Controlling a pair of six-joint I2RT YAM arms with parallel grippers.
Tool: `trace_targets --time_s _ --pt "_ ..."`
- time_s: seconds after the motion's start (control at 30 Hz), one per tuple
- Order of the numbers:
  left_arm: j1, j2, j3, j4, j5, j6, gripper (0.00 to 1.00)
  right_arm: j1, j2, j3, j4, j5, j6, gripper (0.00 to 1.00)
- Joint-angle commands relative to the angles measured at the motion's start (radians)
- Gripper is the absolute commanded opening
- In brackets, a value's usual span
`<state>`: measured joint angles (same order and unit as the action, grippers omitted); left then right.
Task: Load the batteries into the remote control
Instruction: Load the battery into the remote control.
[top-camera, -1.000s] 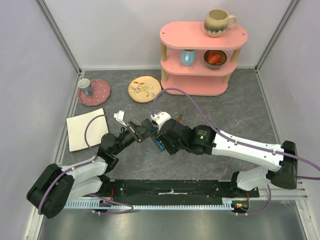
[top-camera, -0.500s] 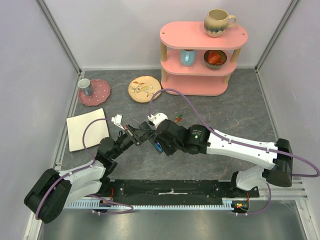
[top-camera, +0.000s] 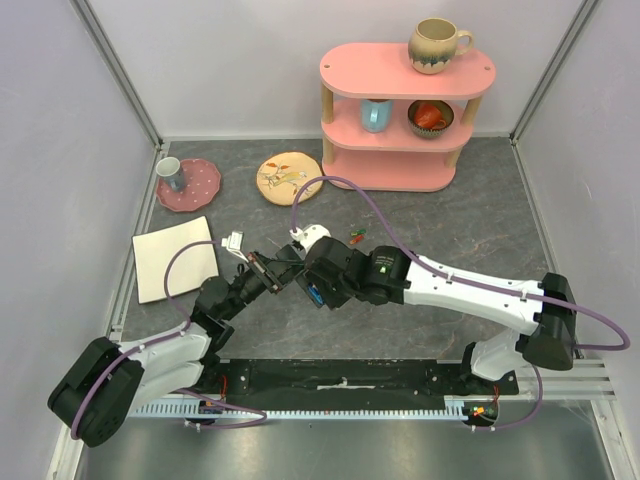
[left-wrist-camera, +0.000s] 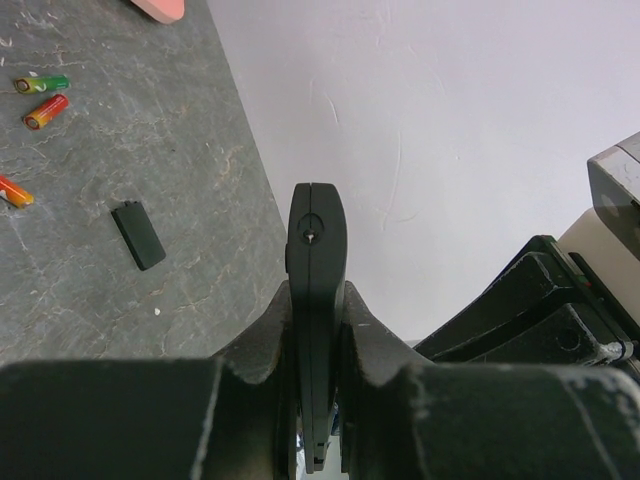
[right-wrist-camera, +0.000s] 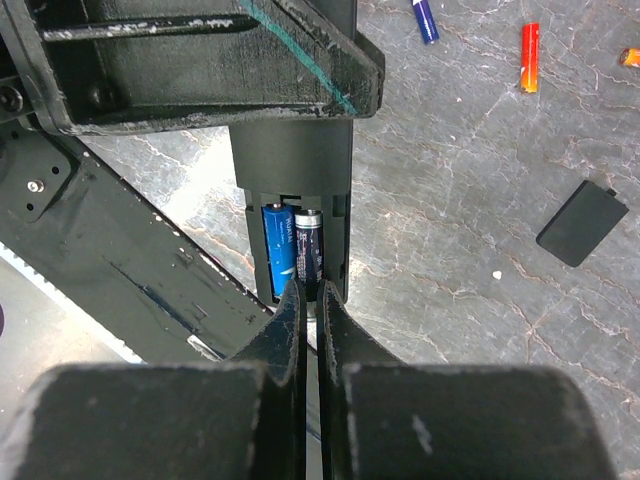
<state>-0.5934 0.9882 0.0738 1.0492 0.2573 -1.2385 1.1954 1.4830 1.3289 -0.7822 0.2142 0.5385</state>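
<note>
Remote control: a long slim black matte plastic bar (right-wrist-camera: 292, 170), held above the grey stone-patterned table (top-camera: 470, 230) between the two arms, left of the table's middle in the top view.
Battery bay: uncovered and facing the right wrist camera, at the end of the remote control nearest the right arm.
Cells in the bay: two side by side, a blue cylindrical cell (right-wrist-camera: 277, 250) and a dark cell with a silver band (right-wrist-camera: 308, 240).
Left end effector (left-wrist-camera: 318, 300): closed almost fully, with its fingers clamped on the two flat faces of the remote control, which shows edge-on in the left wrist view.
Right end effector (right-wrist-camera: 310, 300): fully closed, finger against finger, with nothing between them. Its tips are at the near end of the dark cell; I cannot tell whether they press on it.
Loose batteries: a green-and-yellow cell (left-wrist-camera: 42, 84), a red cell (left-wrist-camera: 47, 111) and an orange cell (left-wrist-camera: 14, 190) lie on the table, well apart from the remote control. A loose blue cell (right-wrist-camera: 424, 18) lies at the top edge of the right wrist view.
Small short black rectangular piece (left-wrist-camera: 138, 235): flat on the table, near the loose cells and touching none of them.
Pink three-tier shelf (top-camera: 400, 70): at the far side of the table, holding mugs.
</note>
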Motion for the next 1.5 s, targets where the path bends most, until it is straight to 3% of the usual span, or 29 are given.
trace_targets --time_s 0.0,0.63,1.23,1.47 --pt "-0.020 -0.010 -0.006 0.124 0.023 -0.107 0.02 -0.026 0.026 0.041 0.009 0.027 -0.012 0.00" --pt "-0.023 0.101 0.032 0.210 0.027 -0.233 0.02 -0.046 0.069 0.104 -0.046 0.011 -0.086 0.07" --pt "-0.023 0.125 0.063 0.198 0.031 -0.222 0.02 -0.045 0.046 0.096 -0.065 0.005 -0.089 0.27" --pt "-0.023 0.127 0.058 0.192 0.028 -0.211 0.02 -0.046 0.043 0.105 -0.061 0.004 -0.086 0.29"
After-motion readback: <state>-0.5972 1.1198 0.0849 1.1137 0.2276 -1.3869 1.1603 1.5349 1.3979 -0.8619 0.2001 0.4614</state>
